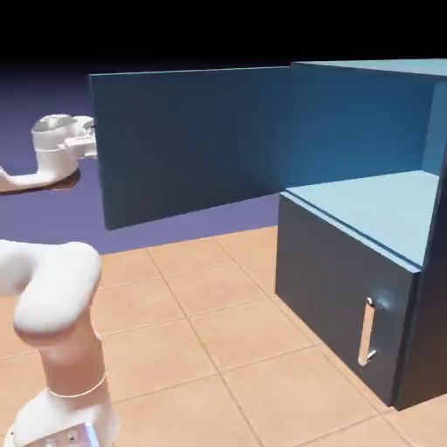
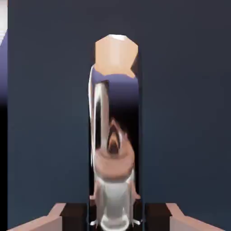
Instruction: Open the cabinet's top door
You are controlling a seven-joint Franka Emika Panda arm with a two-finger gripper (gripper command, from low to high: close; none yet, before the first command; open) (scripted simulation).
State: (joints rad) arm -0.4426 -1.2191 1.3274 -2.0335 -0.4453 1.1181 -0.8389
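While the top door [image 1: 188,144] stands swung wide, reaching from the cabinet [image 1: 367,227] toward nine o'clock in the exterior view, you have the hand at its free edge, near the panel's upper left corner. The door itself sits in the upper half of that view, its hinge side at the cabinet's front corner.

Handling judgement: the panel looks rigid and flat, and it turns only about its hinge, so expect it to follow an arc, not a straight pull. The long bar handle [image 2: 115,135] is polished and mirror-like; judge it slippery and take hold of its straight middle, not its ends.

Fingers [image 2: 115,216]: in the hand view the handle fills the middle and runs down between the two dark tip blocks at the six o'clock edge. They appear clenched on the bar, though the actual contact is hidden.

Containers: the upper compartment [image 1: 384,140] is exposed, lighter blue inside, and nothing shows in the visible part. The lower door [image 1: 340,288], with its short silver handle [image 1: 368,332], is closed; its contents cannot be seen.
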